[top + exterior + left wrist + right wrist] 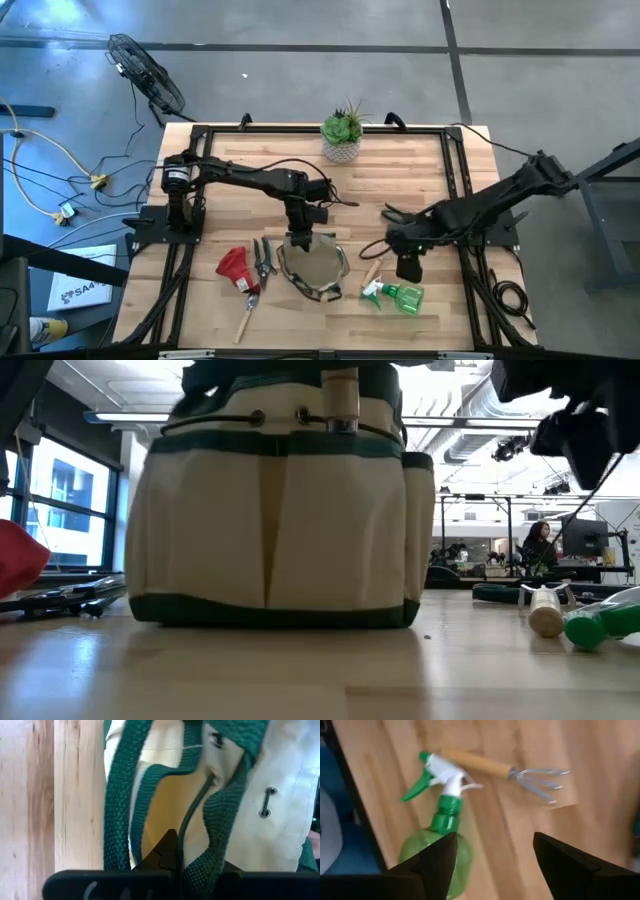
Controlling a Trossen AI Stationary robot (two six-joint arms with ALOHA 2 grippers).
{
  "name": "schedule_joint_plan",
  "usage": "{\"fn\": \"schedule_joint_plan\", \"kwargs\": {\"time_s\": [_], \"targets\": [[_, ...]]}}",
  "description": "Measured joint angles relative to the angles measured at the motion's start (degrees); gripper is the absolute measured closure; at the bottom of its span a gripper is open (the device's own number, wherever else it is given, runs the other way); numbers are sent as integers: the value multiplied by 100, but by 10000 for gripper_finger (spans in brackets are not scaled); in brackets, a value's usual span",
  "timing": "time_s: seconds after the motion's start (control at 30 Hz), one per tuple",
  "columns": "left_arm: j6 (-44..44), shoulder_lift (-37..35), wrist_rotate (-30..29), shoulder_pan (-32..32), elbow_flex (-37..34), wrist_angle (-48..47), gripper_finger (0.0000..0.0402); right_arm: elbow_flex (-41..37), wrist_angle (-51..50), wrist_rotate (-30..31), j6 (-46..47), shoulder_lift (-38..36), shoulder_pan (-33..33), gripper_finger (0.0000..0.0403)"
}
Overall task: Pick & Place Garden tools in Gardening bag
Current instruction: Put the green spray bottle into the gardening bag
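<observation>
Cream fabric with green trim, the gardening bag (314, 266) sits at the counter's (420, 180) front middle with no legible label, the left gripper (301, 240) at its rim, fingers closed on a green loop handle (117, 805), while the right gripper (492, 851) hovers, fingers wide and empty, above the green spray bottle (437, 832) and the wooden-handled fork (505, 770).

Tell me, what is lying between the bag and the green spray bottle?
In the high view, a wooden-handled fork lies on the table between the bag and the spray bottle, right beside the bottle's nozzle. The right gripper hovers just above it.
</observation>
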Motion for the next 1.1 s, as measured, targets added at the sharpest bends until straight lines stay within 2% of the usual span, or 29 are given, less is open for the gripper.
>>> {"fn": "schedule_joint_plan", "kwargs": {"time_s": [0.23, 0.4, 0.63, 0.93, 1.1], "targets": [[99, -1, -22, 0, 3, 7, 402, 2, 300, -989, 117, 870, 65, 145], [268, -1, -24, -2, 2, 7, 402, 2, 929, -1537, 102, 1358, 65, 150], [292, 0, -27, -2, 2, 10, 402, 4, 1571, -1545, -147, 1604, 74, 151], [254, 1, -31, -2, 0, 23, 402, 4, 1386, -1247, -275, 1890, 87, 151], [239, 0, 71, -4, 0, 32, 402, 13, 1335, -1425, -280, 2208, 213, 151]]}}
